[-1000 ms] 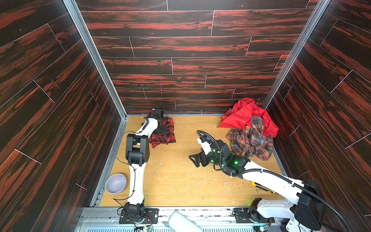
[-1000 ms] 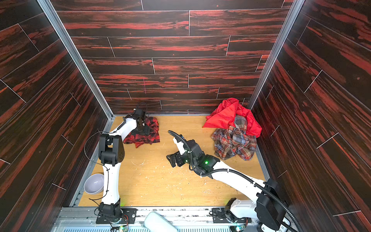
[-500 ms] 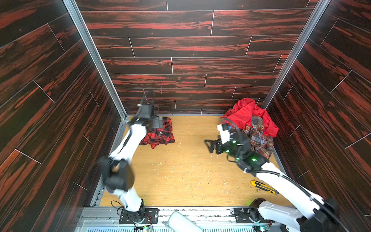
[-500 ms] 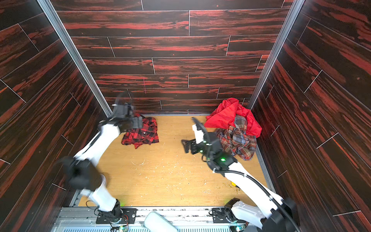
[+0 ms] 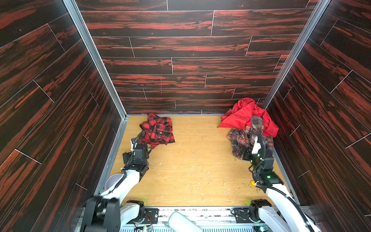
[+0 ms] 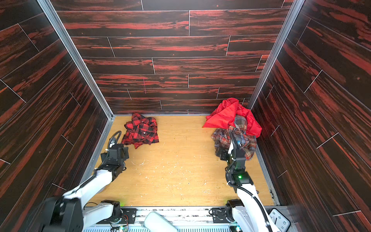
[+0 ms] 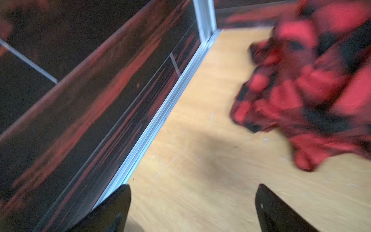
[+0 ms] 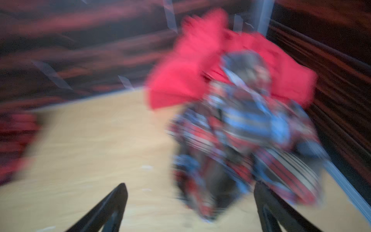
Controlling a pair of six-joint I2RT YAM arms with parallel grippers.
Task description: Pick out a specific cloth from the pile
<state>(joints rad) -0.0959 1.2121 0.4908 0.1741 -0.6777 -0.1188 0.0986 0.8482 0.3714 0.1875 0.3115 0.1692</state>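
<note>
Currently, the left claw (image 7: 192, 186) is seen spread wide and empty over the counter (image 5: 196, 170). The cloth (image 5: 157, 131) (red-and-black check, crumpled) is found just ahead of it and to one side, untouched. The right claw (image 8: 190, 184) is likewise held open, gripping nothing. The pile (image 5: 249, 128) lies directly ahead of its fingertips; contact cannot be told through the blur.
</note>
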